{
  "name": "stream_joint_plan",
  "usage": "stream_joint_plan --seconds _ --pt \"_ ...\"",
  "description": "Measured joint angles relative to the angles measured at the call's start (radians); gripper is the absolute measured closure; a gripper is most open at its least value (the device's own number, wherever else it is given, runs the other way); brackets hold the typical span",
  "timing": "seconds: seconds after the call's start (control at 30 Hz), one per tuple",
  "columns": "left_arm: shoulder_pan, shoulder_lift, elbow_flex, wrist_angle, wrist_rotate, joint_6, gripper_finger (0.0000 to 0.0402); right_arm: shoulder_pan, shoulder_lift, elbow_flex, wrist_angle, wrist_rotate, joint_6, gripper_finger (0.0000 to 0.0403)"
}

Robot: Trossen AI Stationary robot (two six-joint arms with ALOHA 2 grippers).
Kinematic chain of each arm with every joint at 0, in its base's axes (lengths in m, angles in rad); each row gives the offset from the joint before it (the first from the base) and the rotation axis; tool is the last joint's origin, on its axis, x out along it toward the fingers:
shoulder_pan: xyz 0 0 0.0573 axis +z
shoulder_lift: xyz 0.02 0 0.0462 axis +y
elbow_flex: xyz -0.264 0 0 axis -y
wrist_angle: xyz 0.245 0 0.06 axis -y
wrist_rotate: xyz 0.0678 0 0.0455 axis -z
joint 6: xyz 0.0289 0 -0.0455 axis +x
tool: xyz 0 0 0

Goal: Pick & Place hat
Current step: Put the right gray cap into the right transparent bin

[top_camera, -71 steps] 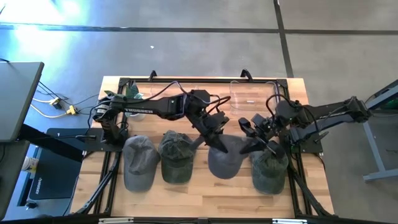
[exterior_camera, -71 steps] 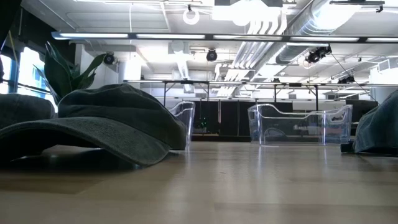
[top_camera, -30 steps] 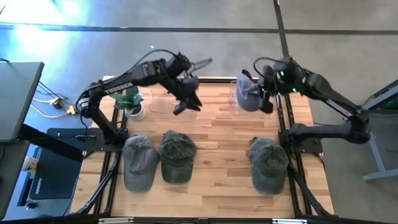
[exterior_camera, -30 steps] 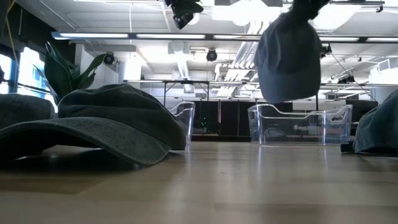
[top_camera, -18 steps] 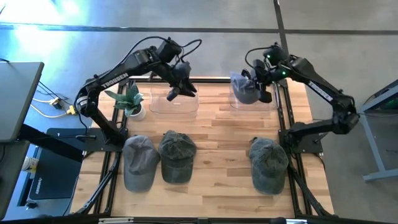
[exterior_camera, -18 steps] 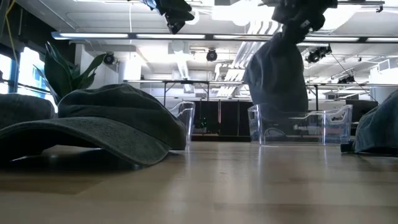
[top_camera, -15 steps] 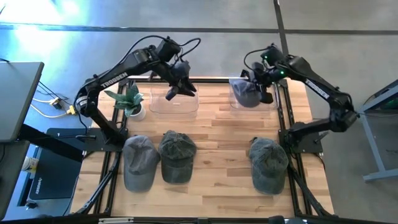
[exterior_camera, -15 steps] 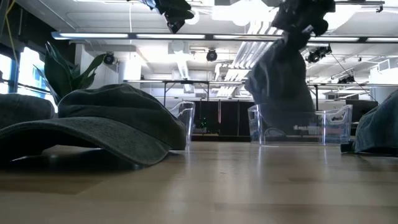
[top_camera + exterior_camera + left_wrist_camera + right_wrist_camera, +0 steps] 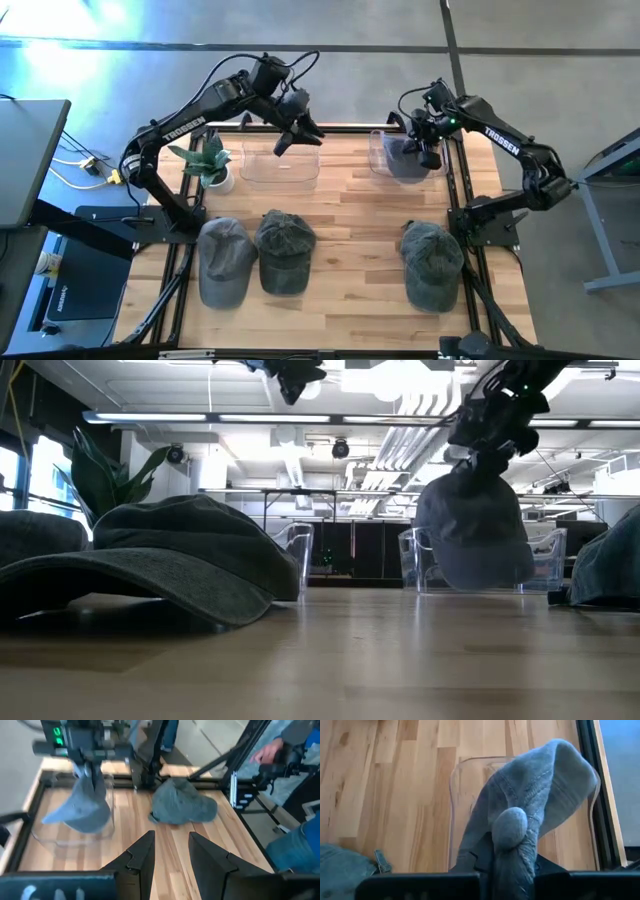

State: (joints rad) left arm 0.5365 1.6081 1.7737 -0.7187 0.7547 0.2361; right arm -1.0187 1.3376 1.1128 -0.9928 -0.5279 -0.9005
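Note:
A grey-blue hat (image 9: 403, 160) hangs from my right gripper (image 9: 430, 135) inside the clear right bin (image 9: 384, 138) at the table's far right. The low view shows the hat (image 9: 475, 538) low in the bin (image 9: 545, 560) under that gripper (image 9: 490, 430); whether it touches the bin floor I cannot tell. My left gripper (image 9: 295, 135) is open and holds nothing, high above the clear left bin (image 9: 280, 165). Its wrist view shows its fingers (image 9: 170, 852) apart. My right gripper is shut on the hat's crown, close to the top button (image 9: 509, 827), coming from above and pointing down. Bunched cloth (image 9: 520, 865) covers the fingertips, so the kind of hold does not show. The hat hangs below the fingers, with its brim end lowest.
Three more hats lie along the near half of the table: a grey one (image 9: 222, 260), a green one (image 9: 284, 252) and a green one on the right (image 9: 433, 262). A potted plant (image 9: 207, 160) stands at far left. A person's hand (image 9: 270, 752) shows beyond the near edge.
My right gripper has moved down over the right bin, still shut on the hat. The hat hung above the bin's rim before and now hangs lower, inside the bin. My left gripper has stayed high over the left bin.

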Motion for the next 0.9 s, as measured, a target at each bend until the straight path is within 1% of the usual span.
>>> stream_joint_plan --seconds 0.1,0.17,0.3,0.43,0.53,0.67,0.8,0.9 --pt "0.000 0.000 0.000 0.050 0.000 -0.015 0.0287 -0.006 0.000 -0.009 0.017 0.006 0.000 0.0365" --pt "0.000 0.000 0.000 0.074 0.001 -0.022 0.0287 -0.009 0.000 -0.009 0.032 0.031 -0.002 0.0346" --pt "0.000 0.000 0.000 0.088 0.003 -0.033 0.0287 -0.011 0.000 -0.009 0.042 0.110 -0.008 0.0291" --pt "0.000 0.000 0.000 0.088 0.003 -0.042 0.0287 -0.011 0.000 -0.008 0.039 0.111 -0.022 0.0235" --pt "0.000 0.000 0.000 0.088 0.003 -0.058 0.0287 -0.010 0.000 -0.008 0.030 0.110 -0.001 0.0211" --pt "0.000 0.001 0.000 0.088 0.003 -0.062 0.0287 -0.010 0.000 -0.008 0.009 0.117 0.047 0.0205" --pt "0.000 0.001 0.000 0.088 0.004 -0.063 0.0287 -0.010 0.000 -0.002 -0.001 0.125 0.105 0.0216" --pt "0.000 0.001 0.000 0.088 0.004 -0.065 0.0287 -0.009 0.000 0.030 -0.005 0.123 0.106 0.0228"
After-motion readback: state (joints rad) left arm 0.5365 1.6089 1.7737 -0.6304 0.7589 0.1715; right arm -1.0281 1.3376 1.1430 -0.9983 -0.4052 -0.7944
